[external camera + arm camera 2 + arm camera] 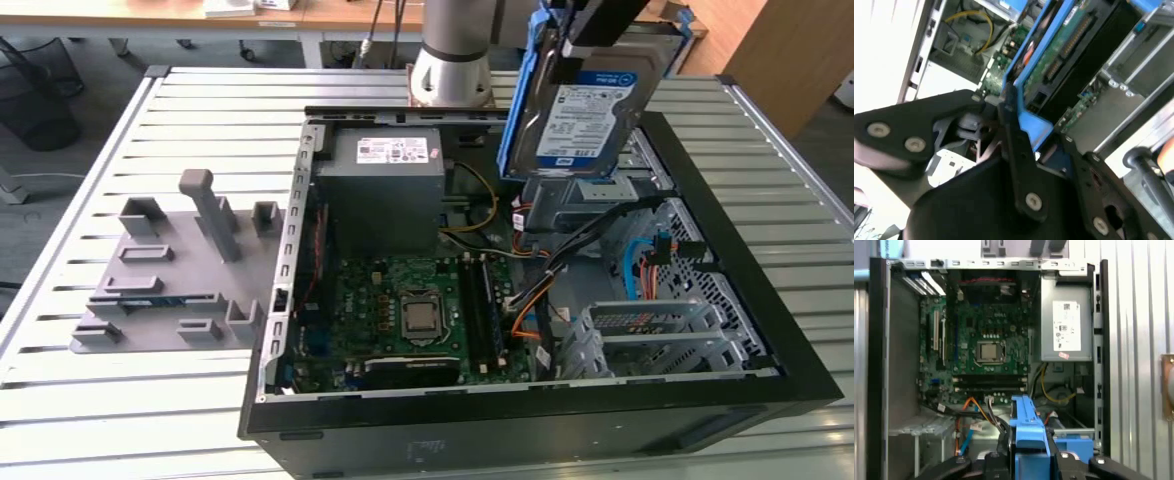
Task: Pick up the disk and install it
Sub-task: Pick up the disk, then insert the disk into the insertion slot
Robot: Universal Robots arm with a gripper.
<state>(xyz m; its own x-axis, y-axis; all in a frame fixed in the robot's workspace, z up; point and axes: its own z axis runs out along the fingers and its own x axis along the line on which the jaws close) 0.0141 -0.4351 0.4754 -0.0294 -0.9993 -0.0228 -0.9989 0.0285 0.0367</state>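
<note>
The disk hangs above the far corner of the open computer case, on the exterior view's right, tilted steeply so it stands almost on edge. It is a flat silver slab with a white-and-blue label facing outward, and a blue carrier bracket runs along its side. The gripper is clamped on its upper end, holding it off the case floor.

In the second wrist view the underside shows instead: a green circuit board with a row of connector pins, edged by the same blue plastic. The black fingers press against the bracket there (one bar lies right along the blue edge). In the first wrist view the bracket's blue end juts up between the dark gripper links, over the case interior.

The top of the disk and most of the gripper are cut off by the upper edge of the exterior view, so the exact grip spot is hard to make out there. Whether the disk's lower edge touches the grey bay beneath it I cannot tell.

Inside the case sit a grey power supply with a white sticker, a green motherboard, and orange cables trailing near the bay. The case rests on a slatted metal table, with a grey fixture beside it on the exterior view's left.
</note>
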